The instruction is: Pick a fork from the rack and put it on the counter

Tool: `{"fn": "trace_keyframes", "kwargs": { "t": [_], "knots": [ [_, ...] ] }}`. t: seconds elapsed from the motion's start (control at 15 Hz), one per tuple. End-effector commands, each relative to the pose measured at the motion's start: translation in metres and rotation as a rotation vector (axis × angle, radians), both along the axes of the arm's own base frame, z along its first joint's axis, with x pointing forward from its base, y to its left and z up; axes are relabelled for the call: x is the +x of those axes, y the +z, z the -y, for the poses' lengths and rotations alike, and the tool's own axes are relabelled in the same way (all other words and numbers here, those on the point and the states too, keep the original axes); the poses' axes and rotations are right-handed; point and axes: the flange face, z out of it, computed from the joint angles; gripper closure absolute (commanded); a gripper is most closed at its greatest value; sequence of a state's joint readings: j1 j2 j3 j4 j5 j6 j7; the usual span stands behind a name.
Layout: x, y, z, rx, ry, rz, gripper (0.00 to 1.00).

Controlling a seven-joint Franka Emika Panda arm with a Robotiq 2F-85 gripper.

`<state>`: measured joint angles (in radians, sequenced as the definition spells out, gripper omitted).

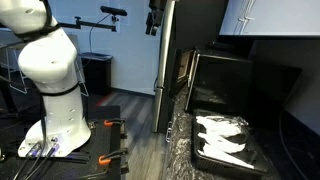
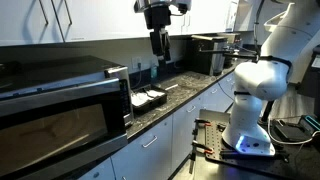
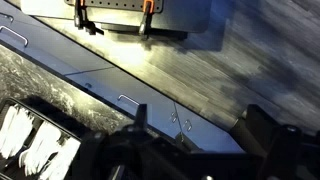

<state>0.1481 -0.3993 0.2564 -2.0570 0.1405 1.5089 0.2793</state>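
The rack (image 1: 205,152) is a black shallow tray on the speckled dark counter (image 1: 178,135), holding several white plastic utensils (image 1: 224,133); single forks cannot be made out. It also shows in the other exterior view (image 2: 150,99) and at the wrist view's lower left (image 3: 12,105), with the utensils (image 3: 35,145) inside. My gripper (image 2: 158,47) hangs high above the counter, well above the rack and a little to its side. In the wrist view its fingers (image 3: 200,125) are spread apart with nothing between them. In an exterior view it is at the top edge (image 1: 154,20).
A black microwave (image 2: 60,100) stands on the counter next to the rack, also visible in an exterior view (image 1: 225,80). White cabinet fronts with handles (image 3: 130,100) run below the counter edge. The robot base (image 1: 55,120) stands on a black table top with orange clamps (image 3: 148,8).
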Motion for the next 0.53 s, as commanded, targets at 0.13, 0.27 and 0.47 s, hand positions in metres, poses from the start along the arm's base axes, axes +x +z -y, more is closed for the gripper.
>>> {"fn": "trace_keyframes", "kwargs": {
  "t": [0.13,0.27,0.47],
  "knots": [
    [0.000,0.001,0.004,0.002,-0.021,0.001,0.00],
    [0.002,0.001,0.011,0.005,-0.054,0.004,0.00],
    [0.005,0.000,0.012,0.004,-0.036,-0.003,0.00]
  ]
}}
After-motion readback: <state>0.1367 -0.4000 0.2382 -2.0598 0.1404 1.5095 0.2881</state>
